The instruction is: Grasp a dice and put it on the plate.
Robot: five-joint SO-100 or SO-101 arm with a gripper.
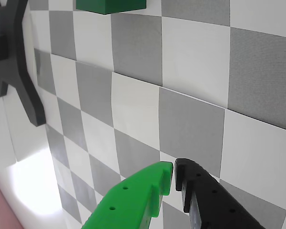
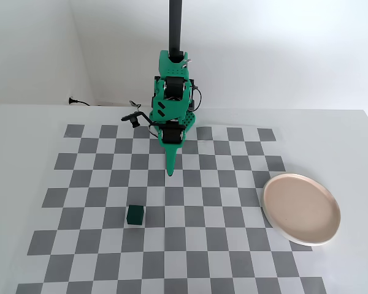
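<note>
In the fixed view the green arm (image 2: 173, 104) rises from the middle of the far edge of the tabletop (image 2: 24, 122), in front of a black post (image 2: 175, 24). Its jaws (image 2: 171, 171) point down toward the checkered mat (image 2: 190, 245), ending above the mat's far half, a little left of centre in that view.

The wrist view shows the 2 fingers of the jaws (image 1: 174, 168) from behind: a green finger (image 1: 138, 200) on the left and a black finger (image 1: 214, 200) on the right. Their tips stand almost together, with only a thin slit between them, and nothing is held there. They hang above grey and white squares.

The dice (image 2: 135, 215) sits on the mat nearer the front edge, left of centre in the fixed view, apart from the jaws and on their near-left side. In the wrist view only its lower part shows, a green block (image 1: 110, 5) cut off by the top edge of the picture.

The plate (image 2: 302, 209) lies toward the right edge of the tabletop, partly on the mat and partly over its right border, well apart from the dice. It is bare.

A black cable (image 2: 80, 101) lies at the far-left corner near the wall.
</note>
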